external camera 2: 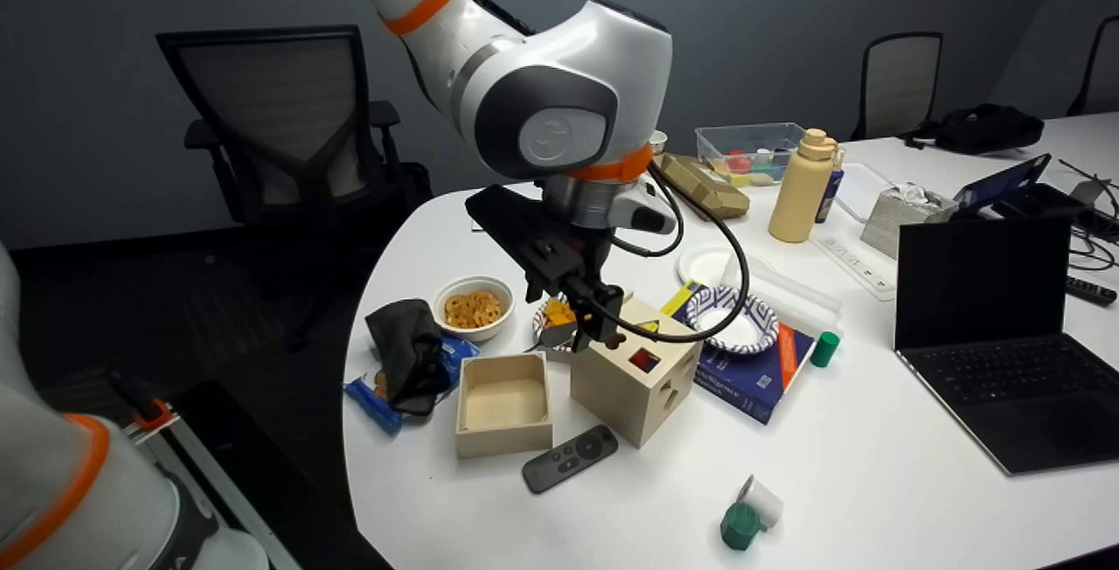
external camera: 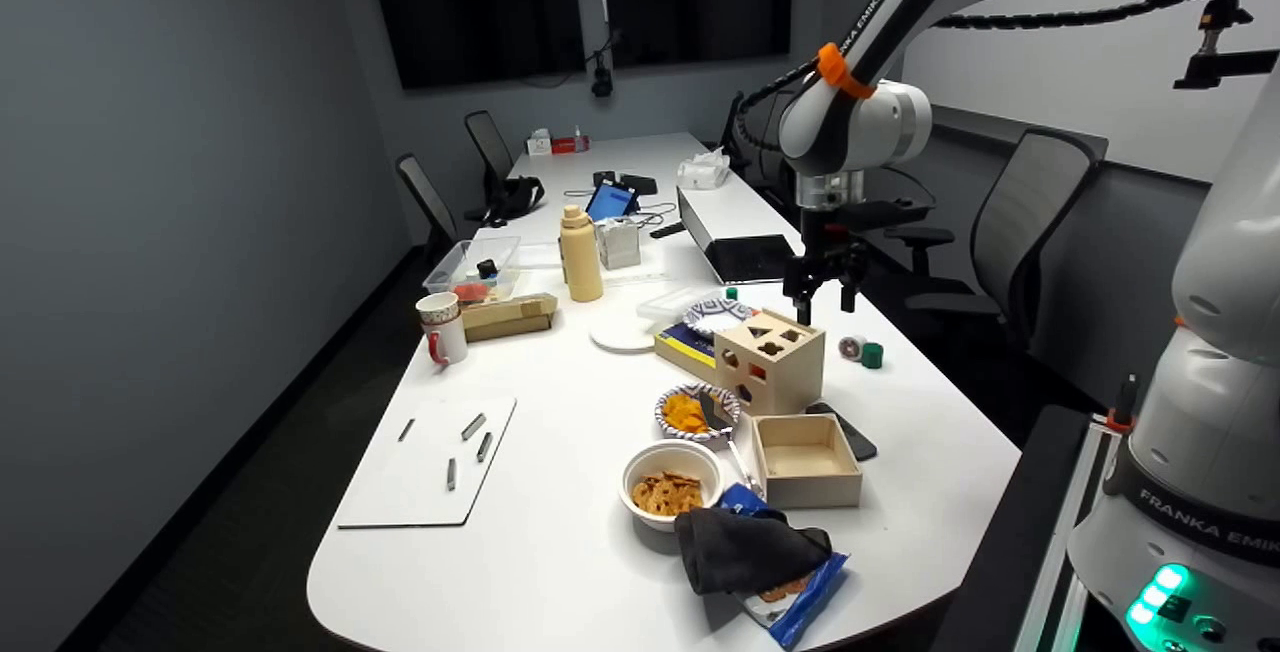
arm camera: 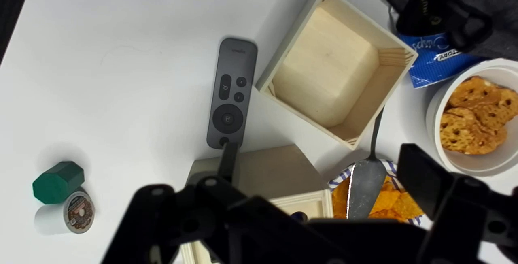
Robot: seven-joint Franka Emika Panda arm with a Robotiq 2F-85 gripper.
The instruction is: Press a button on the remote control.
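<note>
The remote control (arm camera: 232, 94) is slim and dark grey-black, with a round pad and several small buttons. It lies flat, buttons up, on the white table, and also shows in both exterior views (external camera: 850, 432) (external camera 2: 570, 458). It lies beside the open wooden tray and close to the wooden shape box. My gripper (arm camera: 325, 167) is open with nothing between its fingers. It is above the table around the shape box, apart from the remote, and shows in both exterior views (external camera: 825, 304) (external camera 2: 568, 312). In the wrist view one finger overlaps the remote's lower end.
The shape box (external camera 2: 634, 378) stands tall beside the remote. The wooden tray (arm camera: 283, 55) is on its other side. A chip bowl with a spatula (arm camera: 366, 183), a biscuit bowl (arm camera: 435, 134), two small pods (arm camera: 58, 183) and a laptop (external camera 2: 1005, 386) are also on the table.
</note>
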